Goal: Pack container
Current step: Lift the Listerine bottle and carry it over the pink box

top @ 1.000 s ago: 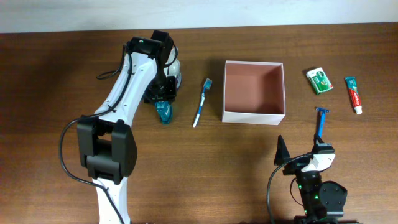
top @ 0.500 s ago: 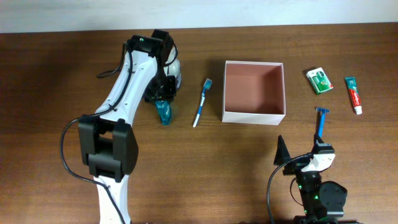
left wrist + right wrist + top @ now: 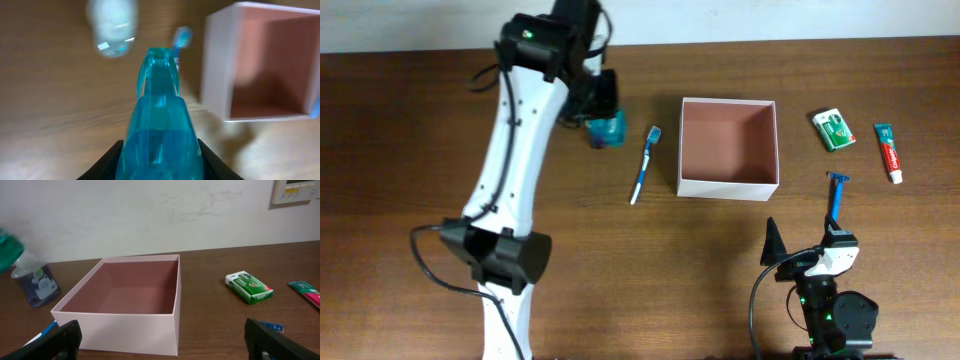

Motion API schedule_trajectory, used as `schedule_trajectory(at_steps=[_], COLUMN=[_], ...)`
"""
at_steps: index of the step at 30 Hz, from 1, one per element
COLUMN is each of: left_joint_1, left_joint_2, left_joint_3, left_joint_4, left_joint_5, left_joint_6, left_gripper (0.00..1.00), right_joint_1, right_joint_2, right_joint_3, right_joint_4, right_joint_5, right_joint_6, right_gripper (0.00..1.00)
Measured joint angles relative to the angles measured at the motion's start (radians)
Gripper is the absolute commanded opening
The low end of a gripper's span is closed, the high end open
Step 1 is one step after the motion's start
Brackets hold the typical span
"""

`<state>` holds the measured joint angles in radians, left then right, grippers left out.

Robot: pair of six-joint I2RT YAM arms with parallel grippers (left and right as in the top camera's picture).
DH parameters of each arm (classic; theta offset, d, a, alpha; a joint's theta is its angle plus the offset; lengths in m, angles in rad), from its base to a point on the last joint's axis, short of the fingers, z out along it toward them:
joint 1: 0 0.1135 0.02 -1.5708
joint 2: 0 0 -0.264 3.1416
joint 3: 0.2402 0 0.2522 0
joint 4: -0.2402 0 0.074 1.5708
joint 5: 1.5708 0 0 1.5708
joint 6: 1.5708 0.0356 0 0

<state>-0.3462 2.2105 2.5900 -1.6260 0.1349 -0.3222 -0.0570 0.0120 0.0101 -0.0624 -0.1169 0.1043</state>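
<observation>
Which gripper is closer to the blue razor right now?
Right. The right gripper sits open at the handle end of the razor. The left gripper, shut on the teal bottle, is far off, beyond the container and toothbrush.

No print is reading clearly: marks on the green box [image 3: 249, 287], tube [image 3: 888, 152] and bottle label [image 3: 44, 286] are blurring.

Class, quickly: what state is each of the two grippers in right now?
Left gripper: shut on the translucent teal plastic bottle.
Right gripper: open, holding nothing.
</observation>
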Motion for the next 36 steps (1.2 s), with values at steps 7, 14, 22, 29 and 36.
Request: schedule_trajectory(at_steps=[7, 14, 22, 29, 36], left_joint_1=[-0.164, -0.269, -0.327, -0.332, -0.332], left_joint_2=[0.0, 0.0, 0.061, 0.186, 0.21], left_joint_3=[0.037, 0.037, 0.039, 0.039, 0.039], left_joint_4=[0.159, 0.364, 0.462, 0.463, 0.446], left_joint_5=[0.035, 0.006, -0.053, -0.076, -0.121], left_joint_6=[-0.035, -0.053, -0.058, -0.061, -0.068], left_gripper=[0.14, 0.15, 0.14, 0.15, 0.14], right_joint_1=[0.0, 0.0, 0.0, 0.0, 0.0], right_joint_2=[0.0, 0.0, 0.0, 0.0, 0.0], right_joint_3=[0.0, 0.0, 0.0, 0.0, 0.0], right_joint_4=[0.0, 0.0, 0.0, 0.0, 0.0], right_joint_5=[0.0, 0.0, 0.0, 0.0, 0.0], right_joint_6=[0.0, 0.0, 0.001, 0.0, 0.0], right_gripper=[0.99, 0.99, 0.99, 0.99, 0.99])
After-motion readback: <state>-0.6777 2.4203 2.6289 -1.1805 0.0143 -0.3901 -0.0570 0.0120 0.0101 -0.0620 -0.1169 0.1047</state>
